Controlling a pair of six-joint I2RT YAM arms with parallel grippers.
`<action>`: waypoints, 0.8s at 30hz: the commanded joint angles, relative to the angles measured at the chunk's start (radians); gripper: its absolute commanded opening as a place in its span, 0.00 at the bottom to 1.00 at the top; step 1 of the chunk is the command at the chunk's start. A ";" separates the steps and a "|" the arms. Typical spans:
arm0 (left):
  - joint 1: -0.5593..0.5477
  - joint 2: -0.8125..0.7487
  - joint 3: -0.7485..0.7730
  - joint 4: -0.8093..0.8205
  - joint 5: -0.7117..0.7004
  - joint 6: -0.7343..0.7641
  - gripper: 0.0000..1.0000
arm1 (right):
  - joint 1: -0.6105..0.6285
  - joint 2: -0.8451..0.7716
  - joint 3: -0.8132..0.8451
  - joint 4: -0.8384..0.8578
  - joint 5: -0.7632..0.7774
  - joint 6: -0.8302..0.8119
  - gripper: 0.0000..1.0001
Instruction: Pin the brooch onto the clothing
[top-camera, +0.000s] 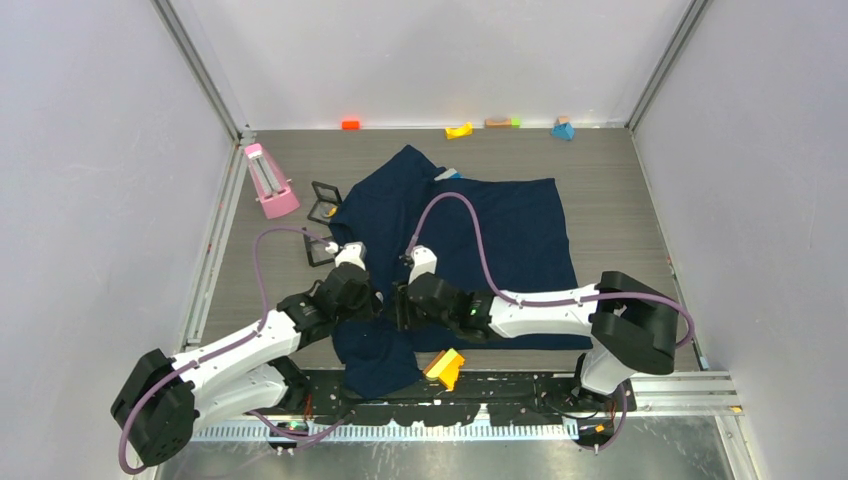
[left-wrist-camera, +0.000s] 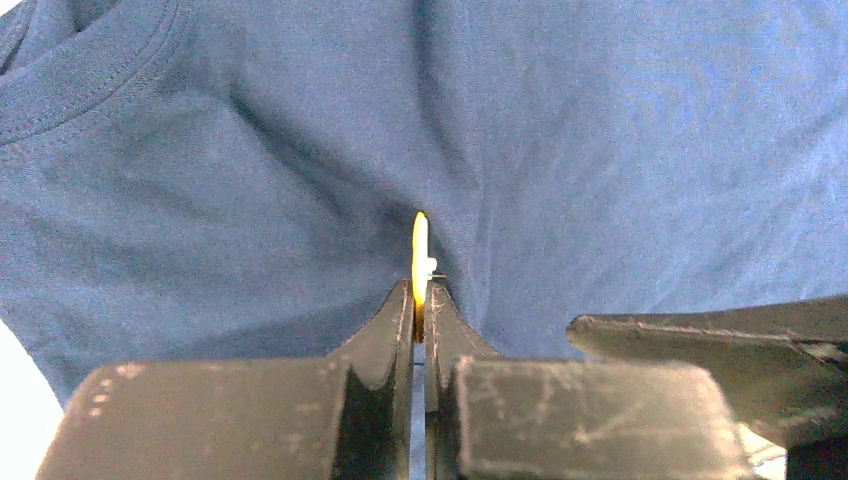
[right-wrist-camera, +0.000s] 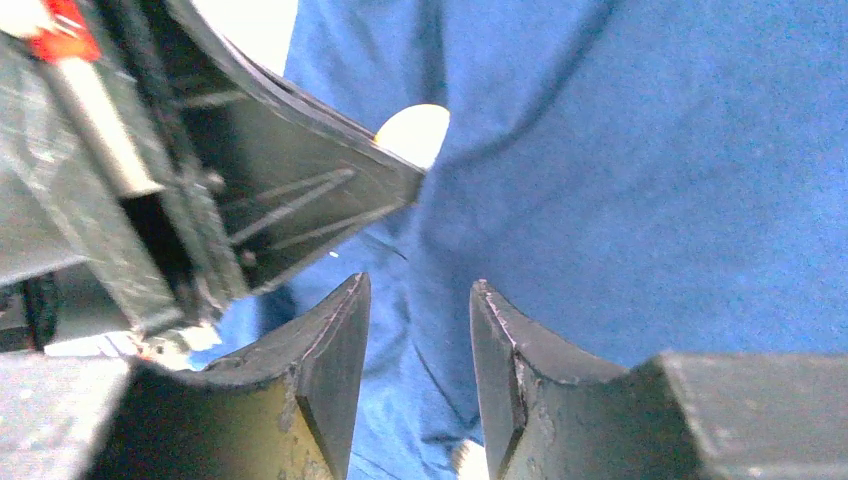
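Note:
The navy T-shirt (top-camera: 500, 230) lies spread on the table, its lower part bunched under both grippers. My left gripper (left-wrist-camera: 420, 300) is shut on the brooch (left-wrist-camera: 420, 250). The brooch stands edge-on, a thin yellow disc with a small pale pin stub, right against the shirt (left-wrist-camera: 300, 150). In the top view the left gripper (top-camera: 362, 300) and right gripper (top-camera: 400, 305) sit close together over the shirt. My right gripper (right-wrist-camera: 420, 290) is open just above the fabric (right-wrist-camera: 650, 200). The brooch shows there as a pale disc (right-wrist-camera: 415, 133) at the left finger's tip (right-wrist-camera: 300, 190).
A yellow wedge block (top-camera: 445, 366) lies at the near edge by the shirt's hem. A pink stand (top-camera: 270, 182) and black frames (top-camera: 324, 203) sit at the left. Small coloured blocks, orange (top-camera: 350, 124), yellow (top-camera: 459, 130) and blue (top-camera: 562, 129), line the back wall.

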 joint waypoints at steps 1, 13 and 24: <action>0.009 -0.012 -0.002 0.058 0.009 0.004 0.00 | 0.005 -0.021 -0.038 0.067 0.052 0.014 0.48; 0.011 -0.011 -0.001 0.059 0.024 0.004 0.00 | 0.005 0.059 -0.020 0.138 -0.010 -0.009 0.48; 0.011 -0.026 -0.018 0.097 0.050 0.015 0.00 | 0.003 0.155 0.012 0.209 -0.060 -0.021 0.21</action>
